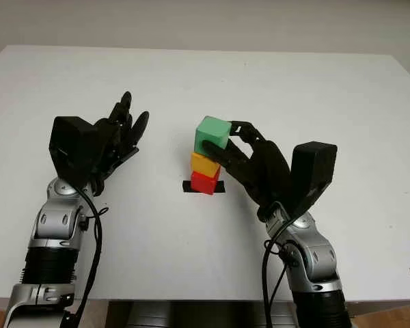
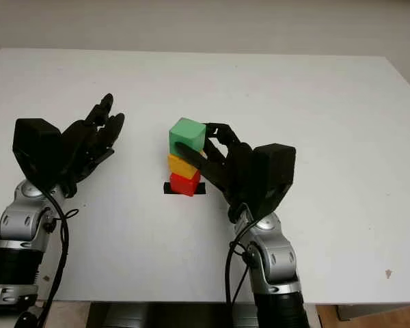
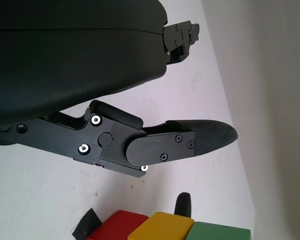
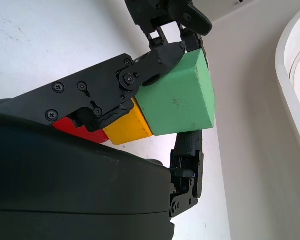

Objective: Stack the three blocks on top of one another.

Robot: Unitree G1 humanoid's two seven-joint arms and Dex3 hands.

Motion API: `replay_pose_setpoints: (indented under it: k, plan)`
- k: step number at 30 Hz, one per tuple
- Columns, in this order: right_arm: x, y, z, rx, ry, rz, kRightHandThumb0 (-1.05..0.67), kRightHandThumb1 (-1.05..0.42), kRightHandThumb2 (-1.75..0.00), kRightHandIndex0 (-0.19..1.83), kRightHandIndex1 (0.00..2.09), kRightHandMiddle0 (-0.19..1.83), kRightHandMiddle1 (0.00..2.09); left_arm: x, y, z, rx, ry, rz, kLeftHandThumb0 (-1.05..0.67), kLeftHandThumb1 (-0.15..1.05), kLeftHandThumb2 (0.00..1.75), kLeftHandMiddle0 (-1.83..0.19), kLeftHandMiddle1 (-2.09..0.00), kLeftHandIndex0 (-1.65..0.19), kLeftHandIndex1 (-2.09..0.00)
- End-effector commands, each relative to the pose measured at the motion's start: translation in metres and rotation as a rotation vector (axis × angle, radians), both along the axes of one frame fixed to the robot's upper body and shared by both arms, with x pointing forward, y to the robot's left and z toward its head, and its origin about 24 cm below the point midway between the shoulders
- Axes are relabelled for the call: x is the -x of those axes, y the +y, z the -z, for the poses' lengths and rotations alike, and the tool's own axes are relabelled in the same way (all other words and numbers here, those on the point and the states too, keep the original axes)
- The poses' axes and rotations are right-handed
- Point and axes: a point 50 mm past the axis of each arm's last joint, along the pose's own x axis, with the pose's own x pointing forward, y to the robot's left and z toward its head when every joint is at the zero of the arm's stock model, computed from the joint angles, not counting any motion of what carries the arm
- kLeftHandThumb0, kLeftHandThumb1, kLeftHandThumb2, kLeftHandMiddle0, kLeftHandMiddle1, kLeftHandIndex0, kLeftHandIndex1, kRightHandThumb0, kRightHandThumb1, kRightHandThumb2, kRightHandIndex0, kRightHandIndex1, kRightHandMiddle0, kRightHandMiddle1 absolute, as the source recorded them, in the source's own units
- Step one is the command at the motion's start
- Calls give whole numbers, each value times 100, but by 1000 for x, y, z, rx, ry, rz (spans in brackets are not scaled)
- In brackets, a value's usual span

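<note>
Stack: green block [image 1: 212, 134] sat on yellow block [image 1: 204, 164], on red block [image 1: 205, 182], over black tape mark [image 1: 188, 186], frame centre.
Right hand [image 1: 240, 152]: fingers clasped around green block, right of centre.
Left hand [image 1: 120, 130]: unclenched, holding nothing, left of stack above white table [image 1: 314, 89].

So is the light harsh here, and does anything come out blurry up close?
Soft and even in the left eye view: the stack, with the green block held by the right hand, casts only a faint shadow on the table. In the left wrist view the left hand is sharp, the blocks slightly soft.
</note>
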Motion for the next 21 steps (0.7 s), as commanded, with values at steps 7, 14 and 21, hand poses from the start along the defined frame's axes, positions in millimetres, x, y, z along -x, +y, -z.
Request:
replay_pose_setpoints:
  k: [7,14,21]
  plan:
    - [3,1,2,5,14,-16,-45,-95,-6,26,5,20,163,2,-2,-4,9,-27,1,-73,105,54,19,0,19,0]
    - [5,-2,3,24,15,-16,-48,-95,-5,23,5,17,132,1,-2,-2,10,-13,6,-75,105,51,19,0,19,0]
    - [6,-7,5,41,11,4,-56,-94,-5,22,5,14,121,1,-1,-3,5,-13,8,-76,105,51,19,0,19,0]
